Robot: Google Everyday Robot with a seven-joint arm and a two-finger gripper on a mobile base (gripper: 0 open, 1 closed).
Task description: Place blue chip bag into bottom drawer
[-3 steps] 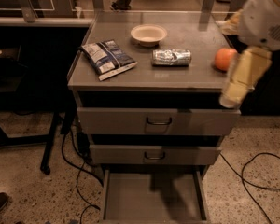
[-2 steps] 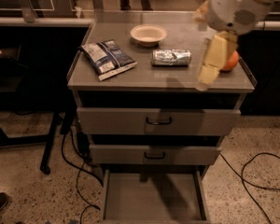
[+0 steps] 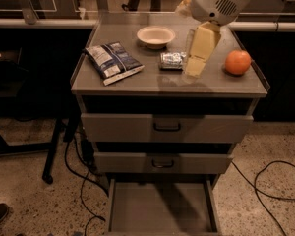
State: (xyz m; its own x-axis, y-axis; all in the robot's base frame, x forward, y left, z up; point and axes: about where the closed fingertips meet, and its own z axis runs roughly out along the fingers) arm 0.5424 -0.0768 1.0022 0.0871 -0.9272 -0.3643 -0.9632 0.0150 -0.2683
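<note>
Beside the can (image 3: 171, 60), the jaws moved left.

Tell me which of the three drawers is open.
The bottom drawer, pulled out with its grey floor showing; the top drawer and middle drawer are pushed in. The gripper hangs beside the can.

Cream plastic claw (image 3: 194, 69) over matt metal cabinet top (image 3: 137, 85), glossy crinkly bag (image 3: 112, 62)

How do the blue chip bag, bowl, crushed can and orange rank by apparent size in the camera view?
1. blue chip bag
2. bowl
3. orange and crushed can: too alike to rank.
The gripper hangs over the cabinet top, beside the can.
</note>
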